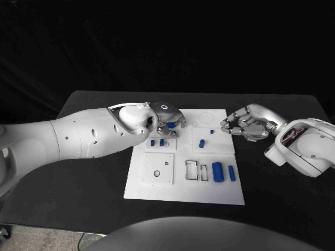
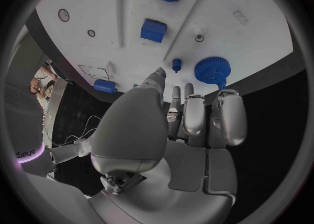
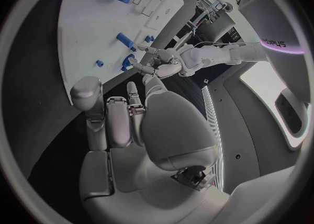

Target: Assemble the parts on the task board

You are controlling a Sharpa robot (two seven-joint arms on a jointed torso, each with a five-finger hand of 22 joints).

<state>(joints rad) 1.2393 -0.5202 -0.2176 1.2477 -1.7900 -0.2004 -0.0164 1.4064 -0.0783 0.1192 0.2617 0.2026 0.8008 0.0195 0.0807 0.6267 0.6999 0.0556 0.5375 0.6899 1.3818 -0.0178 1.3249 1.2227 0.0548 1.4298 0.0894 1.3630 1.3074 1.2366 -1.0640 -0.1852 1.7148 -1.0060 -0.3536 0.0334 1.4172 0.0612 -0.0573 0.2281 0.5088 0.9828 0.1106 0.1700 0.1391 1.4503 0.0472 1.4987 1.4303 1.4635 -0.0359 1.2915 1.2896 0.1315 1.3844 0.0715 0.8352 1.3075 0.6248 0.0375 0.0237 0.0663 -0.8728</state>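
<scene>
The task board [image 1: 184, 191] looks smooth, matt white. The blue parts [image 1: 217, 172] seem plastic. The tabletop [image 1: 77, 193] is matt black.

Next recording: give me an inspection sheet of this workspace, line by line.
Surface: black table, task board lying in the middle.
Job's things: blue parts on the board; two cylinders near its front right, a blue gear by the left hand's fingertips.
Clutter: nothing seen.
Hands: left hand over the board's far left corner; right hand at the far right edge, fingers curled, holding nothing.
Cables: nothing seen on the table.
Surroundings: dark backdrop.
</scene>
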